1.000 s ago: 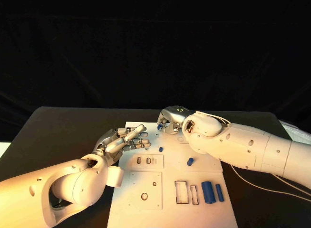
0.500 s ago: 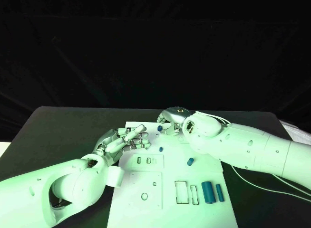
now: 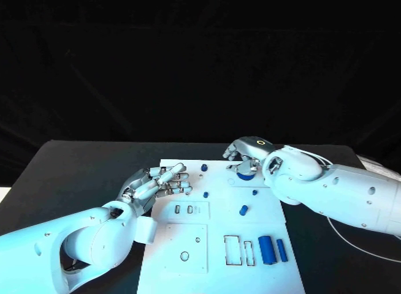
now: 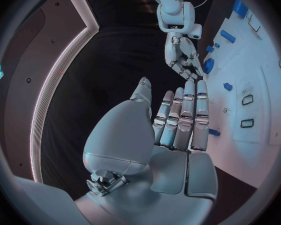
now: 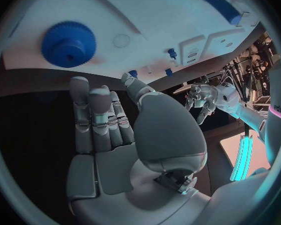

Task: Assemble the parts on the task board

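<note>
The white task board (image 3: pixel 220 236) lies mid-table. A blue gear (image 3: pixel 244 175) sits flat near the board's far right corner, also seen as the gear (image 5: pixel 68 44) and the gear (image 4: pixel 208 65). My right hand (image 3: pixel 244 152) hovers just behind and above the gear, fingers straight and apart from it, holding nothing (image 5: pixel 100 120). My left hand (image 3: pixel 160 182) is open at the board's far left edge, fingers straight and side by side (image 4: pixel 181 120). Small blue pegs (image 3: pixel 204 166) (image 3: pixel 206 195) (image 3: pixel 254 192) (image 3: pixel 243 210) are on the board. Two long blue bars (image 3: pixel 266 249) lie at the near right.
Two upright rectangular slots (image 3: pixel 233 250) are cut beside the bars, and small slots (image 3: pixel 184 209) plus a round hole (image 3: pixel 184 255) sit on the left plates. Black table (image 3: pixel 76 171) surrounds the board. A white cable (image 3: pixel 342 236) trails under my right arm.
My right hand has moved right, away from the small peg at the board's far middle, and the blue gear now shows below it. The left hand has barely moved.
</note>
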Robot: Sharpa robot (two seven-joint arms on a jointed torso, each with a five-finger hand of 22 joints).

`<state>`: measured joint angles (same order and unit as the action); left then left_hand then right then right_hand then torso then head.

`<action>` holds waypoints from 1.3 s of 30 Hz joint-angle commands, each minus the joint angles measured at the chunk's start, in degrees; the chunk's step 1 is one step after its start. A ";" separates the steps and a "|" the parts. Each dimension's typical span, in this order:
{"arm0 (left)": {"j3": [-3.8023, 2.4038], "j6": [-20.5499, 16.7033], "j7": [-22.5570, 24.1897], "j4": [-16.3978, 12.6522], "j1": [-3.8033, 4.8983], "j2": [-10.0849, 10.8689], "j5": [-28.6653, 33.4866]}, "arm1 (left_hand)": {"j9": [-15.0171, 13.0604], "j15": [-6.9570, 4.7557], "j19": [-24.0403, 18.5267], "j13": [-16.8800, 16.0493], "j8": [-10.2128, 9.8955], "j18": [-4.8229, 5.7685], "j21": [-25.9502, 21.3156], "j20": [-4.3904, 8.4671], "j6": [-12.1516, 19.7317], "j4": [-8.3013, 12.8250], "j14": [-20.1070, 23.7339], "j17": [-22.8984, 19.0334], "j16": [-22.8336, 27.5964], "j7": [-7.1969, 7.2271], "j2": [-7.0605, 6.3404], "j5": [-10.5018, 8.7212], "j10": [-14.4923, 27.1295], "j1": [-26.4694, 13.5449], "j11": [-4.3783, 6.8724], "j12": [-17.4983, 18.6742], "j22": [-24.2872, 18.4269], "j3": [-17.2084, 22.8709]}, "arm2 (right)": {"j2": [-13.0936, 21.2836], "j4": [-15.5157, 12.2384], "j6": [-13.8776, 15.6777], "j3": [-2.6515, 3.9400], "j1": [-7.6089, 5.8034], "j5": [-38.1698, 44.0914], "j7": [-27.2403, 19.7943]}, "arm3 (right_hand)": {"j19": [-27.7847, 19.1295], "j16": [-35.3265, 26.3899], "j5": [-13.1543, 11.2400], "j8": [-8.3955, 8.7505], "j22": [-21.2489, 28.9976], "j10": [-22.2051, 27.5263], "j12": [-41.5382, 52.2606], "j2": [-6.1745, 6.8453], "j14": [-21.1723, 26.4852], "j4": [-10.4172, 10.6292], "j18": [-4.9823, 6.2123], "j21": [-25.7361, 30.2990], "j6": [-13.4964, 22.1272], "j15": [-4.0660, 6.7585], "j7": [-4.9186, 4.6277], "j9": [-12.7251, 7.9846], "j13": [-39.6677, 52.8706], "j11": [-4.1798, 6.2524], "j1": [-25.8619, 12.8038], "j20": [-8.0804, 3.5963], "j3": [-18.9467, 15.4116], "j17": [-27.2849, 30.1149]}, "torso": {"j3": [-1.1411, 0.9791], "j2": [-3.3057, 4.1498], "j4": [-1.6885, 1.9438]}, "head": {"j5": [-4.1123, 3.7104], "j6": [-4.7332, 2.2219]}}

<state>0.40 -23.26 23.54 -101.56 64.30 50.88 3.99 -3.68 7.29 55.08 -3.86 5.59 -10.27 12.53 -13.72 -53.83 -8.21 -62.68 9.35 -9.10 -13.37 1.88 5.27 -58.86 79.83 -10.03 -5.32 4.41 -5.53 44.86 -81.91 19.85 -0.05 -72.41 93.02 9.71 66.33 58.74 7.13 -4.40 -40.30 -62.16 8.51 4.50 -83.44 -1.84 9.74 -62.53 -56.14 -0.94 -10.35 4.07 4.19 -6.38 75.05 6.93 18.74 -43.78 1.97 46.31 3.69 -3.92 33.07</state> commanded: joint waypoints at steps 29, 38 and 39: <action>-0.03 1.67 -0.12 0.47 0.06 -0.30 0.06 | -0.05 0.29 0.28 -0.02 -0.39 -0.19 -0.41 -0.07 -0.05 -0.08 0.01 0.14 0.44 -0.29 0.03 0.03 0.11 -0.70 -0.43 0.33 -0.09 -0.44 | 4.36 -0.15 -7.43 0.18 -0.05 -8.75 6.58 | 18.45 26.93 5.82 -0.57 -40.40 -21.18 71.14 -0.03 -4.85 9.37 -7.73 -23.91 0.91 1.68 1.78 -0.06 73.72 2.82 2.20 -1.51 -17.80 -36.25 | -0.27 0.03 -0.67 | -1.42 0.03; -0.03 1.69 -0.21 0.46 0.06 -0.29 0.06 | -0.05 0.29 0.28 -0.02 -0.39 -0.19 -0.41 -0.07 -0.05 -0.08 0.01 0.14 0.44 -0.29 0.03 0.03 0.11 -0.70 -0.43 0.33 -0.09 -0.44 | 3.21 0.40 -8.56 0.17 0.02 -5.73 7.04 | 19.46 27.96 5.67 -0.91 -42.40 -23.33 75.33 -0.90 -5.11 9.09 -8.13 -24.74 0.05 1.47 1.75 -0.04 78.67 2.68 2.69 -1.27 -18.67 -38.33 | -0.24 0.04 -0.66 | -1.62 0.18; -0.03 1.69 -0.22 0.46 0.06 -0.28 0.06 | -0.05 0.29 0.28 -0.02 -0.39 -0.19 -0.41 -0.07 -0.05 -0.08 0.01 0.14 0.44 -0.29 0.03 0.03 0.11 -0.70 -0.43 0.33 -0.09 -0.44 | 3.14 0.45 -8.65 0.16 0.03 -5.59 7.07 | 19.54 28.03 5.65 -0.97 -42.55 -23.43 75.50 -0.99 -5.14 9.05 -8.16 -24.80 -0.09 1.47 1.77 -0.03 78.88 2.69 2.76 -1.27 -18.68 -38.47 | -0.25 0.04 -0.66 | -1.62 0.20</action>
<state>0.42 -22.80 23.16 -101.02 64.30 50.70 3.99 -3.68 7.29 55.08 -3.86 5.59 -10.27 12.32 -13.72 -53.83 -8.36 -62.68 9.40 -8.83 -13.37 1.88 5.27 -58.86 79.83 -10.03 -5.32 4.42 -5.68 48.12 -81.50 12.87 0.11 -72.42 84.43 16.05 83.81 86.44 13.09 -5.27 -74.94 -83.82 83.66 3.94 -84.02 7.28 2.58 -87.05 -55.92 0.81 -8.55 3.97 74.95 -3.66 77.53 5.34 0.39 -74.95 1.70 46.35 3.03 -5.51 33.24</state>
